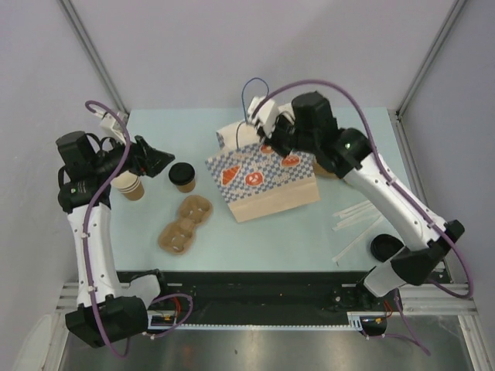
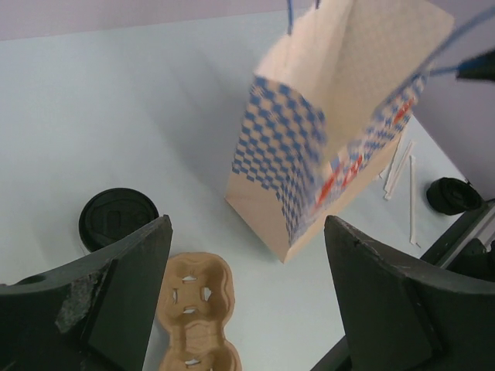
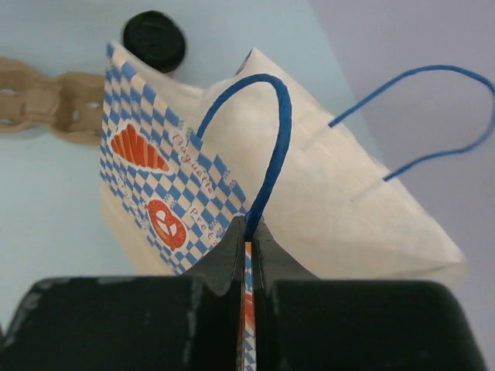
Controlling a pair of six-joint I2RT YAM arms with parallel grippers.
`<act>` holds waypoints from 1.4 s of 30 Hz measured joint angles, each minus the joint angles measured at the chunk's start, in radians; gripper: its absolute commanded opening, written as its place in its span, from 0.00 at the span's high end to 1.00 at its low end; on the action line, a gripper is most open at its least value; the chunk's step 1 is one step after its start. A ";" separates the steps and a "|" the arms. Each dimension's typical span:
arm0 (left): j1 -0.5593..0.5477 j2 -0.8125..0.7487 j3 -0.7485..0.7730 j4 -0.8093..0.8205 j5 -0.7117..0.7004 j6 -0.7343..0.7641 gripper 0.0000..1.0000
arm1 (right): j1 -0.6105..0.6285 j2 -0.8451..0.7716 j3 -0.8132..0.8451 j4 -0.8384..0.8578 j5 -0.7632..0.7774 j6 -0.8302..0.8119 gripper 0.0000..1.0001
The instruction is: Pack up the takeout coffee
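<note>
Right fingers (image 3: 220,267) clench the paper bag (image 1: 267,185) by one cord handle. Left fingers (image 2: 128,286) are spread and empty. The lidded coffee cup (image 1: 182,176) stands outside the bag.

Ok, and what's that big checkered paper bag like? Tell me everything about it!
The paper bag is brown kraft paper, its upper part printed with blue-and-white checks and orange-red bakery pictures, a croissant and a pretzel. Two thin blue cord handles loop from its top. It stands on its base in the middle of the table, leaning a bit, mouth partly open. The right gripper is pinched shut on one handle.
</note>
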 measured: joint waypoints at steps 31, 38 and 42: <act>-0.538 0.000 -0.035 -0.049 -0.319 0.034 0.11 | 0.053 -0.299 -0.006 -0.179 0.125 0.114 0.07; -0.621 0.059 0.049 -0.044 -0.382 0.050 0.11 | 0.017 -0.203 0.065 -0.168 0.059 0.050 0.24; -0.635 0.083 0.067 -0.044 -0.402 0.067 0.12 | 0.016 -0.093 0.064 -0.159 0.052 -0.008 0.26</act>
